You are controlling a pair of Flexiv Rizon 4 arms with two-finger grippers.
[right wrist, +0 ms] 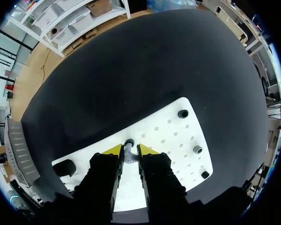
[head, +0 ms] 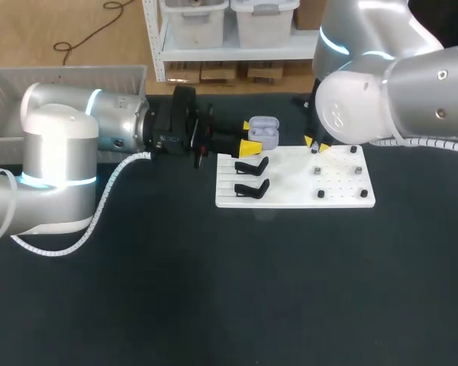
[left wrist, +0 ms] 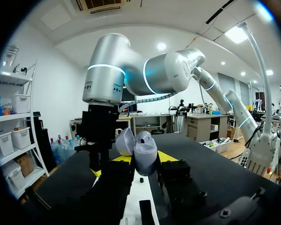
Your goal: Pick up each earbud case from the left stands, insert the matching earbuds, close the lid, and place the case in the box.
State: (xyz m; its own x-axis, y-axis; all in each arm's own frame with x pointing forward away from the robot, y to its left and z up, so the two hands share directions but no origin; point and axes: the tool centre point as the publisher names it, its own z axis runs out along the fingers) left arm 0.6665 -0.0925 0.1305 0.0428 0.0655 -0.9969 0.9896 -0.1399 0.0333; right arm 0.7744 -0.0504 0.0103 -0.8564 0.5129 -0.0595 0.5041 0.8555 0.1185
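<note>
My left gripper (head: 246, 139) is shut on a lavender earbud case (head: 263, 131) and holds it above the far left corner of the white board (head: 294, 200). In the left wrist view the case (left wrist: 145, 154) sits between the yellow tips with its lid (left wrist: 124, 140) open. My right gripper (head: 314, 145) points down at the board's far edge. In the right wrist view its fingers (right wrist: 130, 149) close from both sides on a small grey earbud (right wrist: 129, 155) on the board (right wrist: 178, 136).
Two black stands (head: 252, 164) (head: 252, 187) sit on the board's left part, both without a case. Small pegs (head: 320, 194) (right wrist: 197, 149) dot its right part. A grey basket (head: 8, 95) stands at the far left. Bare black table lies in front.
</note>
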